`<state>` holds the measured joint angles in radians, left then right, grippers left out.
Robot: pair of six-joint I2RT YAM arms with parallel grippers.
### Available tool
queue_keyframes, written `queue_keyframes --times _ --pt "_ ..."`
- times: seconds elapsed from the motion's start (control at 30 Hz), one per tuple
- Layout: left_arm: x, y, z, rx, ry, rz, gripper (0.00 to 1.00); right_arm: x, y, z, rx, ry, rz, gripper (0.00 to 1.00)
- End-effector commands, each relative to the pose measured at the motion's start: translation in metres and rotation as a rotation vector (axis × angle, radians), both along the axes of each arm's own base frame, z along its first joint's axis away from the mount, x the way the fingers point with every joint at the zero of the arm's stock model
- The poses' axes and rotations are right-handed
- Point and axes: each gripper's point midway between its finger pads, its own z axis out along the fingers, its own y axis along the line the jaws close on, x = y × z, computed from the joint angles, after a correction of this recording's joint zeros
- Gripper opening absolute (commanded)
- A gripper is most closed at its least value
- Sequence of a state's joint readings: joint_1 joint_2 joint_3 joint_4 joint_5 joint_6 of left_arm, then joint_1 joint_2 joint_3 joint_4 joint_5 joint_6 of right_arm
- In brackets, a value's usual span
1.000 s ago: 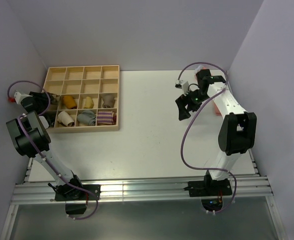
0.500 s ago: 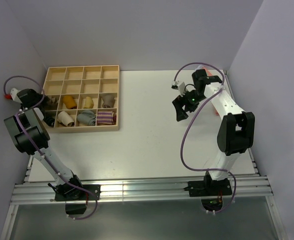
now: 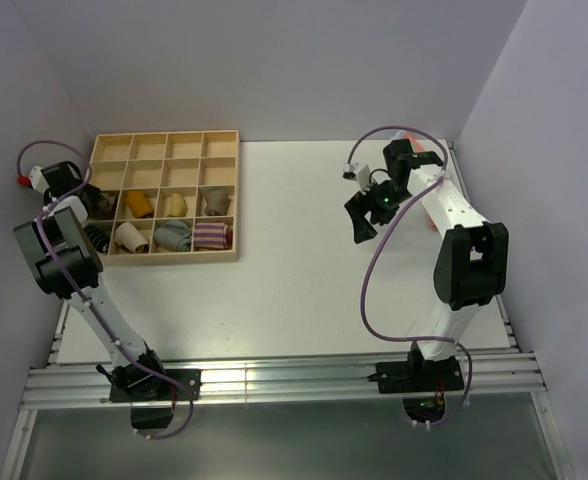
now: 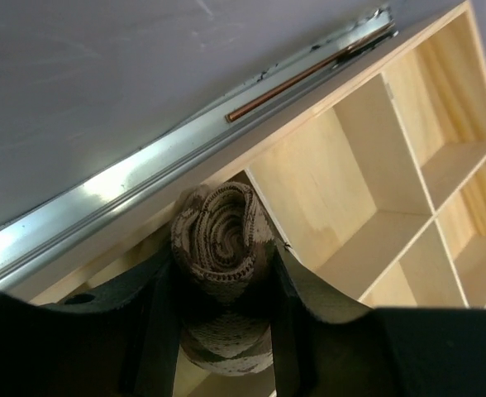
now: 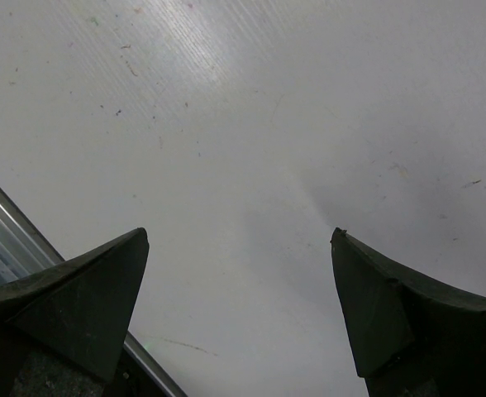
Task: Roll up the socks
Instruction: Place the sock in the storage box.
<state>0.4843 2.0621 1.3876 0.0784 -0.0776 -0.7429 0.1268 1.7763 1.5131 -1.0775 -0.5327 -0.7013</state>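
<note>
Sock (image 4: 222,236), tan w/ dark brown checks, is rolled into a tight spiral & sits right btw the fingers of the L claw (image 4: 224,285), roll end facing the wrist cam. Both dark fingers (image 4: 162,314) press its sides, so the L claw is clamped on the sock, jaws part-way in. Sock + claw are at the left side of the wooden tray (image 4: 367,149), by its outer wall, w/ the metal rail (image 4: 144,178) of the table edge just behind. Can't tell if the roll touches the tray floor or hangs above it. From the top cam the claw is over the tray's left column, and the sock is partly hidden there by the arm. Other rolled socks (image 3: 172,236) lie in the two nearer rows.

R claw (image 5: 239,240) has jaws wide apart, nothing btw them, over the bare white table (image 5: 251,107), well apart from the tray & right of centre.

Vs a sec ago: L wrist has swung back toward the far-left corner, w/ the claw lowered along the tray's left column. R claw shifted slightly left, jaws same. Grip on sock same.
</note>
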Motion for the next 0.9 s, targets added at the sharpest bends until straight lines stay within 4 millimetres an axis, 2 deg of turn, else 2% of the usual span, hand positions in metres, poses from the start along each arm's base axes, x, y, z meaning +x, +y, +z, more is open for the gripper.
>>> queue_keyframes --times 0.0,0.23,0.57,0.63,0.87 --pt "-0.01 -0.002 -0.031 -0.036 0.149 -0.025 0.0 0.009 0.001 0.002 -0.009 -0.03 0.02 0.98" --pt "-0.019 -0.006 -0.049 -0.078 0.264 0.038 0.0 0.007 0.0 -0.002 -0.018 -0.02 0.031 0.98" --pt "-0.046 -0.001 -0.074 -0.107 0.436 0.206 0.0 0.004 -0.002 -0.008 -0.033 -0.01 0.035 0.98" --pt "-0.043 0.002 -0.076 -0.112 0.453 0.218 0.0 0.004 -0.003 -0.008 -0.038 -0.011 0.034 0.98" --pt "-0.058 -0.003 -0.087 -0.151 0.559 0.253 0.0 0.003 -0.005 -0.008 -0.044 -0.009 0.033 0.98"
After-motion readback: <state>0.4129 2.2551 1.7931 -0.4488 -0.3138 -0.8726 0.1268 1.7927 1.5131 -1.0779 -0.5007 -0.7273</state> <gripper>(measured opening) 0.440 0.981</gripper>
